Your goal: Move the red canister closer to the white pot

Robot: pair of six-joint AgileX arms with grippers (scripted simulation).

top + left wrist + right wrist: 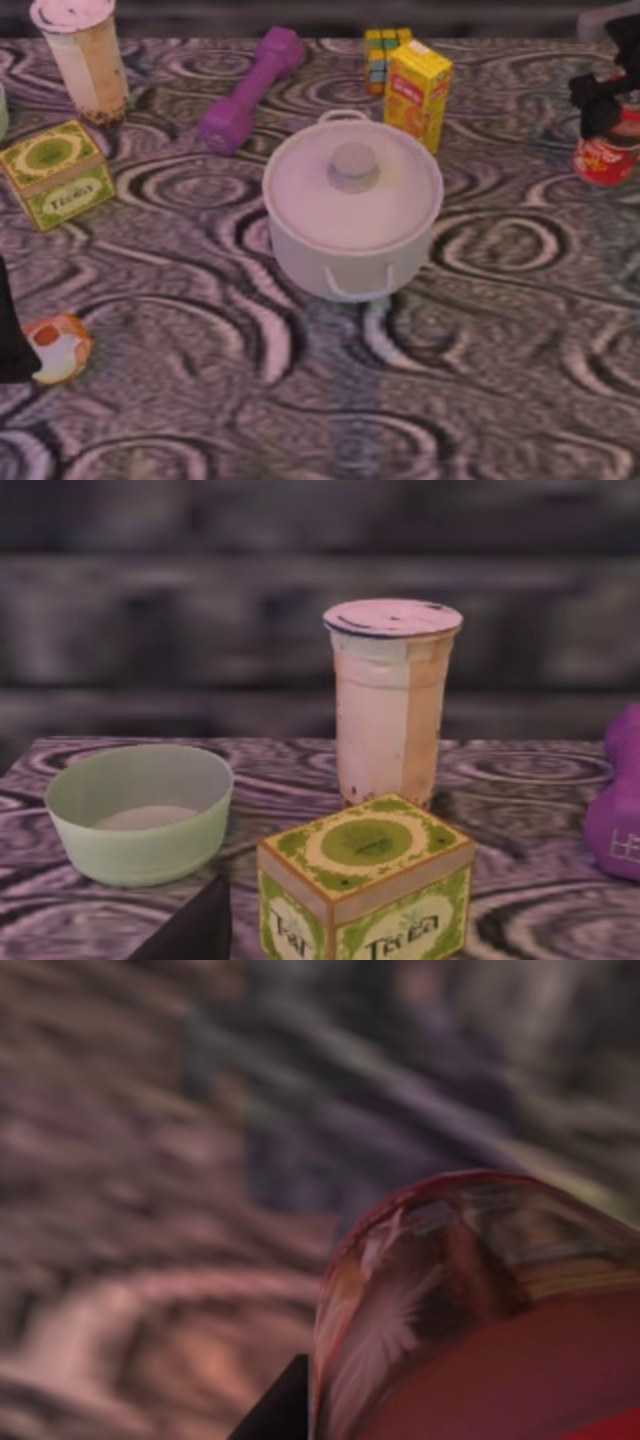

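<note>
Filling the right wrist view, the red canister [480, 1320] sits very close to the lens, its shiny side reflecting the surroundings. From above, the red canister [606, 152] stands at the right edge of the table [480, 380], well apart from the white pot [352, 210] in the middle. The right gripper [603, 103] is down over its top, but I cannot tell if the fingers are closed on it. The left arm [12, 330] waits at the left edge. I judge the can rigid and light, with a smooth, slippery wall, so a hold across the middle of the body seems safest.
</note>
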